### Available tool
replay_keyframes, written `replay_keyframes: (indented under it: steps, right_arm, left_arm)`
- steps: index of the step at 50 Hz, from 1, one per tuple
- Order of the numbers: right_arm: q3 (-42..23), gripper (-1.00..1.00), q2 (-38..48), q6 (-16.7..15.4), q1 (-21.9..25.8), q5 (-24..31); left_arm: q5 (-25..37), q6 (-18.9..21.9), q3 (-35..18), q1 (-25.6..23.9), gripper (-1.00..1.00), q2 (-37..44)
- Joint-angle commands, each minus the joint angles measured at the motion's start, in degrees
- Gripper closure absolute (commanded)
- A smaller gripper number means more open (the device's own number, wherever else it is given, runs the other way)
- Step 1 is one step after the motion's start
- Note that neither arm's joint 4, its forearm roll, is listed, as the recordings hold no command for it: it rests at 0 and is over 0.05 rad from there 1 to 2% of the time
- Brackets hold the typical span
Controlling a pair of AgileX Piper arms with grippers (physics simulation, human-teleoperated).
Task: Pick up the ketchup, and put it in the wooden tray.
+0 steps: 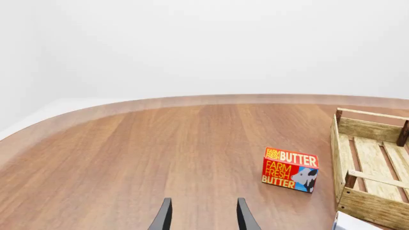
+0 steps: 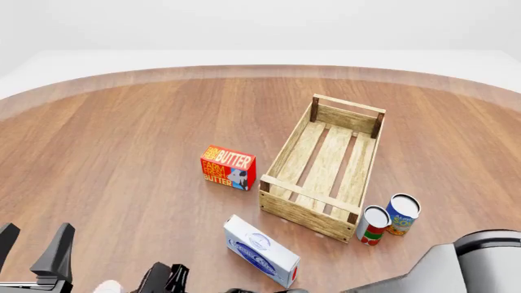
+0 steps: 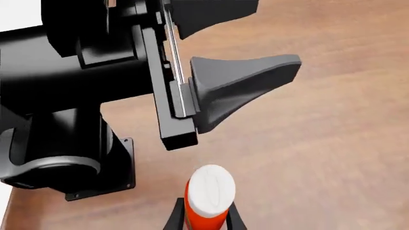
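The ketchup (image 3: 208, 199), a red-orange bottle with a white cap, sits between the fingers of my right gripper (image 3: 204, 211), which press both its sides. Its cap sticks out past the fingertips. In the front view only the white cap (image 2: 107, 286) shows at the bottom edge, just left of my right gripper (image 2: 165, 276). The wooden tray (image 2: 284, 146) stands right of centre, far from the bottle, and shows in the left wrist view (image 1: 370, 203). My left gripper (image 1: 204, 218) is open and empty at the near left (image 2: 33, 241), close beside the bottle (image 3: 255, 43).
A red butter box (image 2: 228, 168) stands left of the tray. A white and blue box (image 2: 260, 250) lies in front of the tray. Two cans (image 2: 374, 224) (image 2: 401, 213) stand at the tray's near right corner. The left arm's body (image 3: 70, 96) is close to my right gripper.
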Motion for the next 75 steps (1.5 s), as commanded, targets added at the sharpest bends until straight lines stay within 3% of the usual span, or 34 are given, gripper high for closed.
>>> replay_keyframes:
  steps: [1,12,23,33,34,44,57,65,75]
  right_arm:
    - [2.80,1.00,-4.43,-0.71,-5.16,3.11]
    - [1.21,1.00,-11.23,-2.49,-9.85,10.65]
    - [-7.48,1.00,-14.63,-6.18,-14.32,20.51]
    - [-11.74,1.00,-13.58,-8.19,-20.16,23.08]
    - [-12.50,1.00,-13.24,-9.28,-22.33,23.73]
    - [-16.68,1.00,-13.26,-9.50,-28.15,27.37]
    - [-21.95,1.00,-14.89,-12.48,-36.71,32.44]
    - [-20.30,1.00,-16.92,-14.19,-43.86,32.55]
    - [-16.72,1.00,-18.13,-13.23,-50.81,30.91]
  left_arm:
    - [0.00,0.00,0.00,0.00,-1.00,0.00]
    - [0.00,0.00,0.00,0.00,-1.00,0.00]
    - [0.00,0.00,0.00,0.00,-1.00,0.00]
    - [0.00,0.00,0.00,0.00,-1.00,0.00]
    - [0.00,0.00,0.00,0.00,-1.00,0.00]
    - [0.00,0.00,0.00,0.00,-1.00,0.00]
    - [0.00,0.00,0.00,0.00,-1.00,0.00]
    - [0.00,0.00,0.00,0.00,-1.00,0.00]
    - [0.00,0.00,0.00,0.00,-1.00,0.00]
